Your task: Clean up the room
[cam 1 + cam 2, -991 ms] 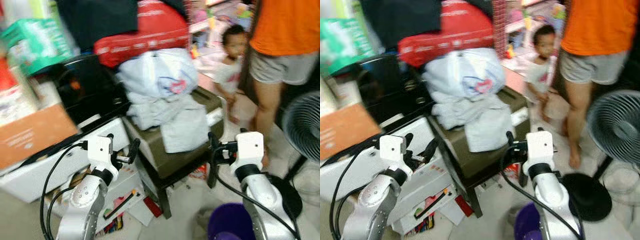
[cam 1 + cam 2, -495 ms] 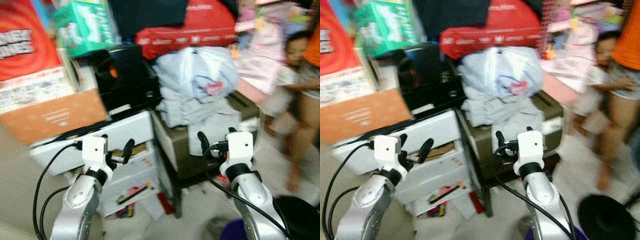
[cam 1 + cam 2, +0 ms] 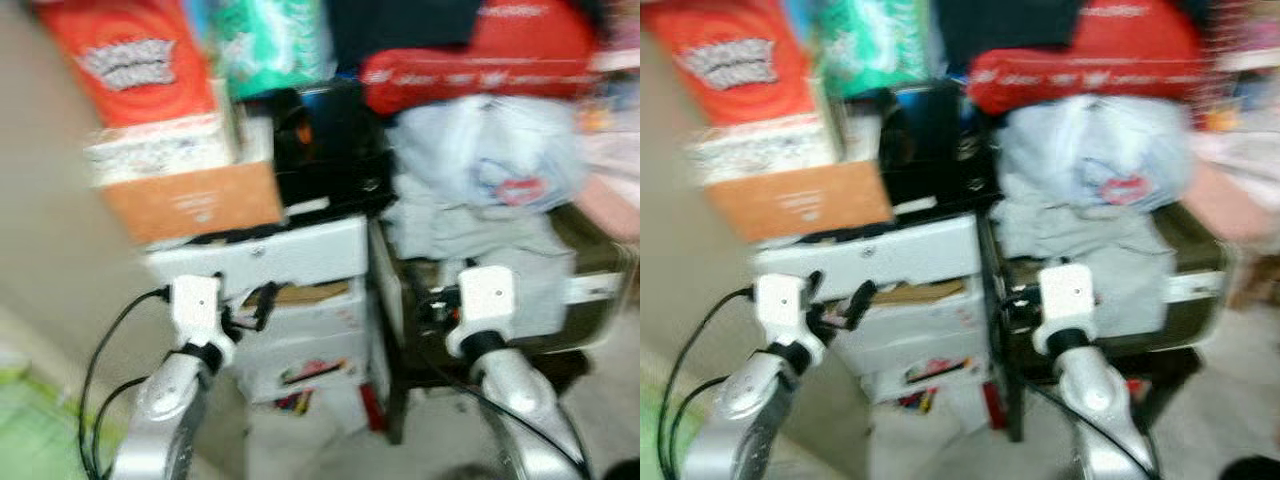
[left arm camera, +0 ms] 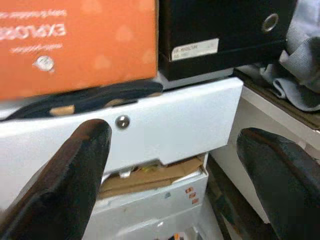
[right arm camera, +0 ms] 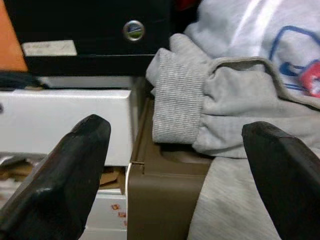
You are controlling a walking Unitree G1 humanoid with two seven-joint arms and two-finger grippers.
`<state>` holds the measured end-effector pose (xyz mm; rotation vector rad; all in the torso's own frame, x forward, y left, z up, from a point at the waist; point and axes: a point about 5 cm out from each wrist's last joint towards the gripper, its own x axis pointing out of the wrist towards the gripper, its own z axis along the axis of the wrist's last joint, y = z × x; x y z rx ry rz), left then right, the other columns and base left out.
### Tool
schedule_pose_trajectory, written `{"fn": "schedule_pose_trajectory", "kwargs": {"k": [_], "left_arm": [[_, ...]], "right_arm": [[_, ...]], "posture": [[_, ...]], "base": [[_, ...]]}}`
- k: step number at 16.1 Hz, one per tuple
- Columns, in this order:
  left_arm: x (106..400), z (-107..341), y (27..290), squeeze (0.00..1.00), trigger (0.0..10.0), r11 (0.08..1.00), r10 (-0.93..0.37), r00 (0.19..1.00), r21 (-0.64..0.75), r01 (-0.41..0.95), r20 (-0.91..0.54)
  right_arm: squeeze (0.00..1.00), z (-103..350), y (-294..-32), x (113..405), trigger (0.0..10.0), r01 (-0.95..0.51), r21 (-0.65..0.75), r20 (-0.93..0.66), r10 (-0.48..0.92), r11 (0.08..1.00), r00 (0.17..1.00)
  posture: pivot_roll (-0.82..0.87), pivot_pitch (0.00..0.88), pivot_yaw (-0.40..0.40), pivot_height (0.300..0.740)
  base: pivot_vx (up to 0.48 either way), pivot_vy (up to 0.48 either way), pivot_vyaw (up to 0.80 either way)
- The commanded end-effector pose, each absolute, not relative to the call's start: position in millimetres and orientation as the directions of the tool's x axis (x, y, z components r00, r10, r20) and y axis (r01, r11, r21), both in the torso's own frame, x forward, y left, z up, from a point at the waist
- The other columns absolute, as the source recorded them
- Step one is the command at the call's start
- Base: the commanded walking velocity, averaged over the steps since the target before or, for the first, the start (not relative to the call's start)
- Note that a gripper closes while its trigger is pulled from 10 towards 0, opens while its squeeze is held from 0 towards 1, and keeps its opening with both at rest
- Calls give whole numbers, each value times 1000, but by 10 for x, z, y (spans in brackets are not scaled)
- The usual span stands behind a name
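1. Grey sweatshirt (image 5: 220, 105): soft knit with a ribbed cuff, heaped on the olive-brown case (image 5: 165, 200) and spilling over its lid. By judgement light, limp and not fragile; it will sag and trail when lifted. Best hold is a bunched fold or the thick ribbed cuff, not a single flat layer.
2. Pale plastic bag (image 3: 495, 150): sits on top of the grey pile, under the red bag (image 3: 480, 50). Probably light and slippery, and it may slide off if the garment beneath is pulled.
3. White drawer unit (image 4: 165, 125): stands just beside the brown case. Its lower drawer is ajar with cardboard showing; small items lie on the floor below, too blurred to name.
4. Orange box (image 4: 75, 45) and black box (image 4: 220, 30): stacked on the drawer unit, rigid. More cartons above them are blurred.
5. Left claw (image 4: 175, 165): fingers spread wide, holding nothing, facing the drawer front.
6. Right claw (image 5: 175, 165): fingers spread wide, holding nothing, aimed at the ribbed cuff and the case edge, not touching either.
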<state>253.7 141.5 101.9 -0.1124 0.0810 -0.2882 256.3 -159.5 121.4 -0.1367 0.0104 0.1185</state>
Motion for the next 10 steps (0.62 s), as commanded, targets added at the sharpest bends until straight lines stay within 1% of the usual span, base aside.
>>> {"fn": "schedule_pose_trajectory", "kwargs": {"k": [1, 3, 7, 10], "left_arm": [[2544, 1051, 1487, 0, 10000, 961, -265, 962, -94, 258, -62], [2545, 1053, 1483, 0, 10000, 961, -267, 962, -91, 261, -62], [2537, 1050, 1560, 0, 10000, 973, -221, 973, -87, 215, -67], [2472, 1009, 1735, 0, 10000, 987, -141, 986, -88, 134, -88]], "right_arm": [[0, 1260, -1541, 2577, 10000, -130, -122, -1, 131, 984, 991], [0, 1259, -1542, 2578, 10000, -129, -121, -3, 129, 984, 992], [0, 1265, -1563, 2575, 10000, -123, -119, -2, 124, 985, 992], [0, 1238, -1649, 2522, 10000, -110, -135, -15, 109, 985, 994]], "posture": [[-253, 14, 102, 740], [-254, 16, 102, 740], [-253, 19, 102, 740], [-247, 20, 97, 740]], "base": [[0, 0, 769], [0, 0, 588], [0, 0, 0], [0, 0, 0]]}}
